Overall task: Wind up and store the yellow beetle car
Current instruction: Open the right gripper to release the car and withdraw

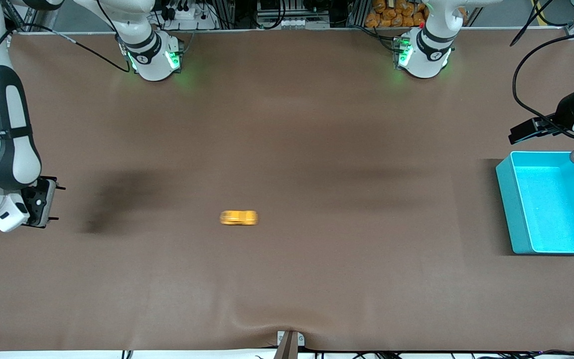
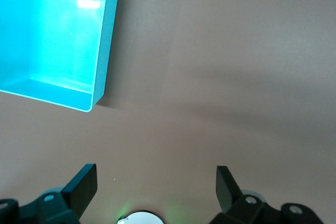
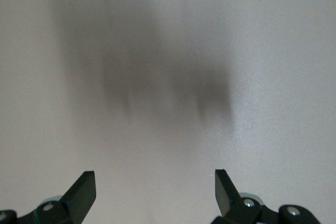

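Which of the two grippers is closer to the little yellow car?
The right gripper, open, over the mat toward the right arm's end, is closer to the yellow beetle car. The left gripper, open, hangs beside the teal bin.

This is a robotics lab. Two white arm bases point(image 1: 152, 57) with green indicator lights are bolted along one edge of a wide table point(image 1: 287, 279) covered by a brown mat. Past that edge run loose black cables point(image 1: 531, 75), a power strip point(image 1: 185, 12) and aluminium framing point(image 1: 292, 10), and a camera mount point(image 1: 289, 344) sits at the table's near edge.
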`<move>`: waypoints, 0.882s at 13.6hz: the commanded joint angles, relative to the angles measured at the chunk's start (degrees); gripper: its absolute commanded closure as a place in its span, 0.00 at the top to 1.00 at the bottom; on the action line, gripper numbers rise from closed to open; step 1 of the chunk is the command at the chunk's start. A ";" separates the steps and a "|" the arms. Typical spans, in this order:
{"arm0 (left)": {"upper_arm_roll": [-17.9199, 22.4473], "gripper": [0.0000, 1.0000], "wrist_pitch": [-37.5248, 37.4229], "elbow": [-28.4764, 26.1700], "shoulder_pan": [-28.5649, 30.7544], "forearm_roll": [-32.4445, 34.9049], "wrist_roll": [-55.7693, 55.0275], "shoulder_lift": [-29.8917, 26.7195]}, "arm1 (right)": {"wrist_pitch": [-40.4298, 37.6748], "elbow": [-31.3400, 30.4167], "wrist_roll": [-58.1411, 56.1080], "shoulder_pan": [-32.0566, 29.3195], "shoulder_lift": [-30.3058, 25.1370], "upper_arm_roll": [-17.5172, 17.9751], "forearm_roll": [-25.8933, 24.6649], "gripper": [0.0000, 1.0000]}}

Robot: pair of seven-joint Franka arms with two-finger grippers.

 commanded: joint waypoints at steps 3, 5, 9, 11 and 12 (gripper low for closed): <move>-0.24 1.00 -0.14 -2.67 1.30 0.13 -4.47 -0.32 | -1.84 -0.39 -0.28 -0.86 -2.18 0.56 0.55 1.00; -0.24 1.00 0.29 -4.60 1.75 0.13 -5.79 -0.84 | -3.06 -0.39 -0.10 -0.86 -3.06 0.47 0.64 1.00; -0.42 1.00 5.54 -10.91 2.45 -0.31 -13.51 -3.38 | -7.09 2.06 2.79 -0.68 -5.78 0.47 0.64 1.00; -0.77 1.00 10.03 -16.10 2.36 -0.66 -19.82 -5.15 | -12.88 7.05 5.59 -0.59 -5.96 0.47 0.55 1.00; -0.95 1.00 12.66 -18.38 2.10 -0.67 -24.99 -5.59 | -15.61 9.95 7.18 -0.51 -6.05 0.56 0.55 1.00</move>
